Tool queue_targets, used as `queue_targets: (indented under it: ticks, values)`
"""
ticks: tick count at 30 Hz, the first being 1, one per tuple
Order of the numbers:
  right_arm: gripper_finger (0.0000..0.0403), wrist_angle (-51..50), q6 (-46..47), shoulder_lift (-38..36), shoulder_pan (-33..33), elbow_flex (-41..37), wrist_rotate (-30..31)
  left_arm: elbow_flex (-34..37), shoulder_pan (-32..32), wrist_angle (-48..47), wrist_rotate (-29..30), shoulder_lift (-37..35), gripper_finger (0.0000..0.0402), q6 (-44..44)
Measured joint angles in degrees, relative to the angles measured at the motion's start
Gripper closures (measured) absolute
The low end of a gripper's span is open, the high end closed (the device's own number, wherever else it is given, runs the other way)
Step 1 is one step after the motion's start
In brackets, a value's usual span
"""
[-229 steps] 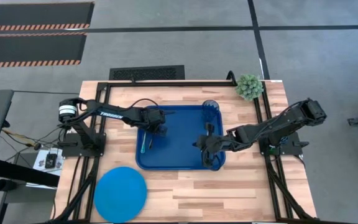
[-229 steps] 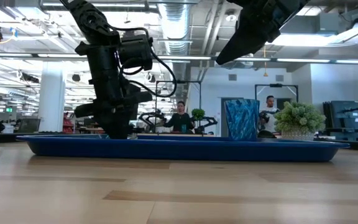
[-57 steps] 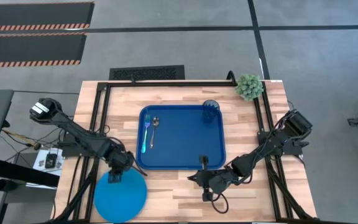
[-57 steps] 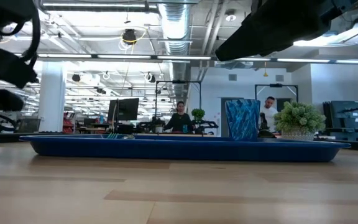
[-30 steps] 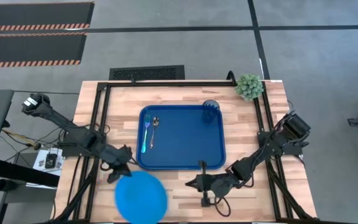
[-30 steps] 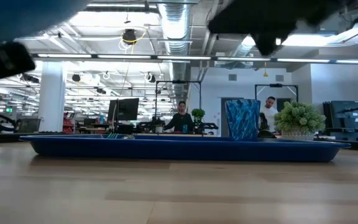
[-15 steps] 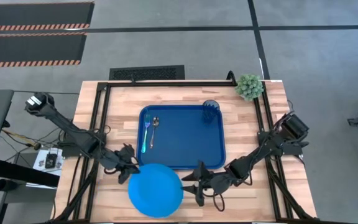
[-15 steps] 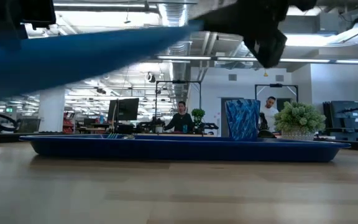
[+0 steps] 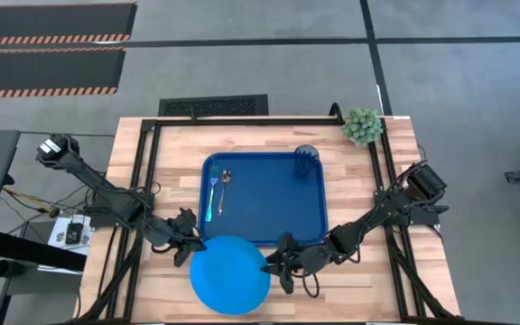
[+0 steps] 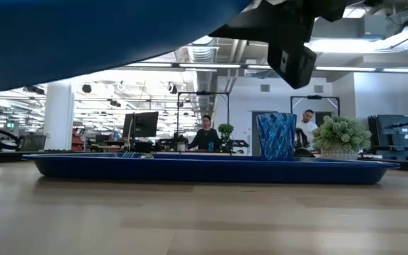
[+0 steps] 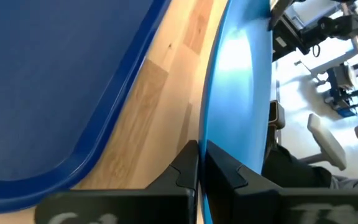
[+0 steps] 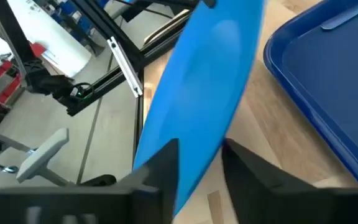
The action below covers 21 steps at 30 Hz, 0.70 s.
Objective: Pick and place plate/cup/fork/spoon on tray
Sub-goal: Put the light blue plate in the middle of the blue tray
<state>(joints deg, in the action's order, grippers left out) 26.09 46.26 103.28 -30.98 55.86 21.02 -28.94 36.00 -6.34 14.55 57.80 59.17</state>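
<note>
Carried further toward the tray's (image 9: 319, 212) front edge, the plate (image 9: 230, 287) is clamped edgewise by the left gripper (image 9: 193, 252); the right gripper's (image 9: 278, 264) jaws are parted around its opposite rim.

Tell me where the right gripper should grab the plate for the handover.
On the thin rim at the plate's right edge, opposite the left gripper, which is shut on the left rim. The plate is a flat disc held above the table, so only its edge fits between fingers. The right gripper already straddles that rim, open, coming from the right, edge-on.
</note>
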Motion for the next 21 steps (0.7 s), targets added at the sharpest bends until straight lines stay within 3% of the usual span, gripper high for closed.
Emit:
queue_targets:
  ticks: [7, 12, 21]
  values:
    - [0.0390, -1.1, 1.3, 0.0, 0.0, -0.2, 0.9, 0.0, 0.1, 0.9, 1.1, 0.0, 0.0400, -2.8]
    - [0.0380, -0.6, 3.4, 0.0, 0.1, -0.1, 1.3, -0.2, 0.0, 1.2, 4.1, -0.1, 0.0376, -8.4]
    - [0.0393, -6.5, 9.3, -3.1, 1.2, 0.0, 4.3, -0.2, 0.5, -4.0, 12.1, -4.1, 0.0292, -22.2]
